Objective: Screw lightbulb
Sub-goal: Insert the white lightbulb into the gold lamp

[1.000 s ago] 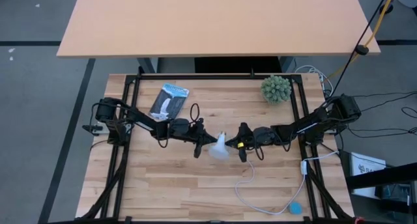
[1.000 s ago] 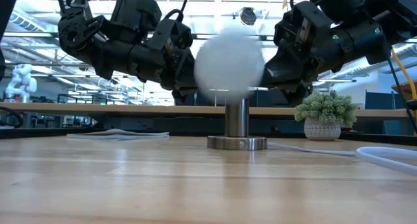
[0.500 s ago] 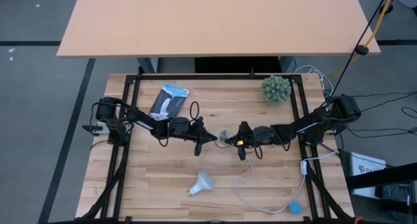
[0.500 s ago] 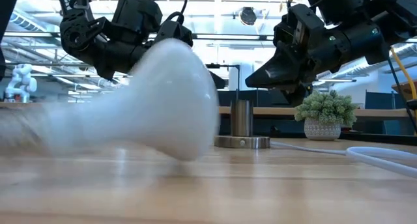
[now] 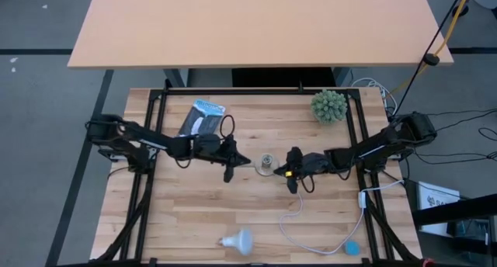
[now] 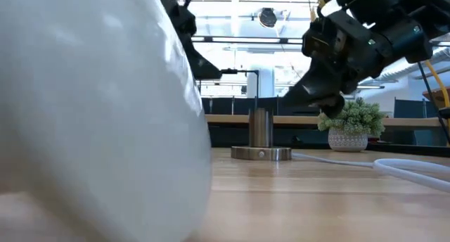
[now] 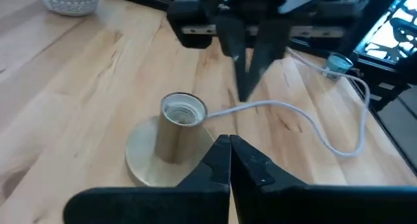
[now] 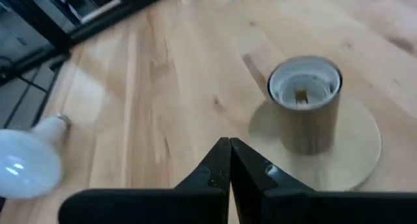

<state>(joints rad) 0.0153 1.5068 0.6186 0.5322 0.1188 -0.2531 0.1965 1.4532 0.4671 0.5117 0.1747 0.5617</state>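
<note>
My left gripper (image 5: pixel 247 161) has its two dark fingers (image 7: pixel 218 160) pressed together on nothing, hovering just beside the short brass-coloured socket (image 5: pixel 267 161) on its round tan disc base, on the socket's left side in the high view. My right gripper (image 5: pixel 277 169) mirrors it from the other side, fingers (image 8: pixel 229 160) clenched tight and empty too, tips just short of the socket. From both wrist cameras I look down into the open socket mouth (image 8: pixel 304 85), with nothing threaded in it. The small white frosted lightbulb (image 5: pixel 238 240), dome tapering to a narrow grey screw base, lies on its side well apart from both arms, near the front edge of the pale wooden bench (image 5: pixel 194 205), so close to the low camera that its dome fills the left of that view (image 6: pixel 91 115). A white cord (image 5: pixel 299 220) loops from the socket toward the front right, near the bulb but not touching it as far as I can tell. I judge the screwing step is not in hand at all; I am back at retrieval. Next I need to part one gripper's fingers, reach out to the bulb, take it by the dome without crushing it, bring it upright over the socket with the screw base down, then seat and turn it, perhaps steadying the base with the other arm.
</note>
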